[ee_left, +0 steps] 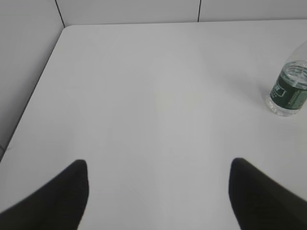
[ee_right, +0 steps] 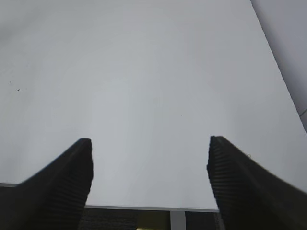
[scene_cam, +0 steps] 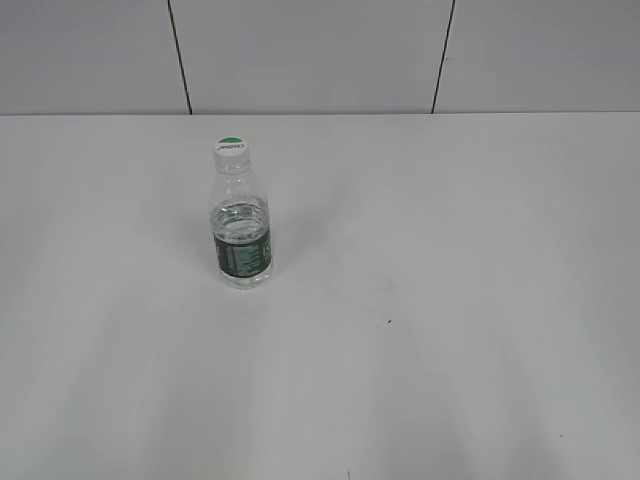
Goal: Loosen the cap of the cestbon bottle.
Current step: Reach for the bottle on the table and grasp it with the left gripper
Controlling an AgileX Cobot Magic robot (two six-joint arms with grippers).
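The cestbon bottle [scene_cam: 241, 235] stands upright on the white table, left of the middle in the exterior view. It is clear plastic with a dark green label band. The cap [scene_cam: 231, 149] sits on its neck, white with a green top. The bottle's lower part also shows at the right edge of the left wrist view [ee_left: 289, 91]; its cap is cut off there. My left gripper [ee_left: 158, 165] is open and empty, far from the bottle. My right gripper [ee_right: 149, 143] is open and empty above the table's near edge. Neither gripper shows in the exterior view.
The white table [scene_cam: 420, 300] reaches back to a grey panelled wall [scene_cam: 320, 50]. Its left edge [ee_left: 33, 96] shows in the left wrist view, its near edge [ee_right: 144, 207] and right edge in the right wrist view. A small dark speck [scene_cam: 389, 322] lies on the table.
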